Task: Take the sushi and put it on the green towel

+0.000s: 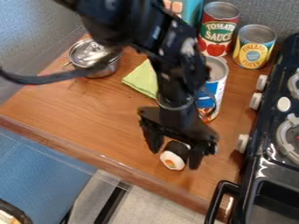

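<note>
The black gripper (175, 160) points down near the counter's front edge, its two fingers apart with one on each side of the sushi (173, 160). The sushi is a dark-wrapped roll, its white end with an orange centre facing the front; its upper part sits under the gripper. Farther back, the green towel (140, 79) lies flat on the wooden counter (88, 103), partly hidden behind the arm.
A metal pot (96, 59) stands at the back left. Behind and right of the arm are a blue-and-white can (213, 89), a tomato can (218, 28) and a yellow can (254, 47). The black stove (269, 151) borders the right side.
</note>
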Action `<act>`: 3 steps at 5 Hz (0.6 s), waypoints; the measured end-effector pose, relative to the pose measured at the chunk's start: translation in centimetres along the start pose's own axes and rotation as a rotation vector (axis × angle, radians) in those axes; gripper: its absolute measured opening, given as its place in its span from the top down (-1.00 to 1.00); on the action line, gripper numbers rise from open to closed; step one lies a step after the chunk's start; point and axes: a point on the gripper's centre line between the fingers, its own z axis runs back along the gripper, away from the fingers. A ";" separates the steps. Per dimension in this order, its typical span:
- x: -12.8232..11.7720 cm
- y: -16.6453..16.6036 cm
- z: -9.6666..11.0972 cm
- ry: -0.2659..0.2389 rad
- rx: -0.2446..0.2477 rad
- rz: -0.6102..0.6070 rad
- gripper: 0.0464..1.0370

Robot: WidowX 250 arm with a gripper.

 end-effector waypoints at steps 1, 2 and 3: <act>-0.2 0.2 -1.2 0.032 0.018 0.009 -0.82; 0.1 0.3 -1.9 0.046 0.035 0.003 -0.27; 0.0 0.6 -1.7 0.066 0.043 0.001 0.03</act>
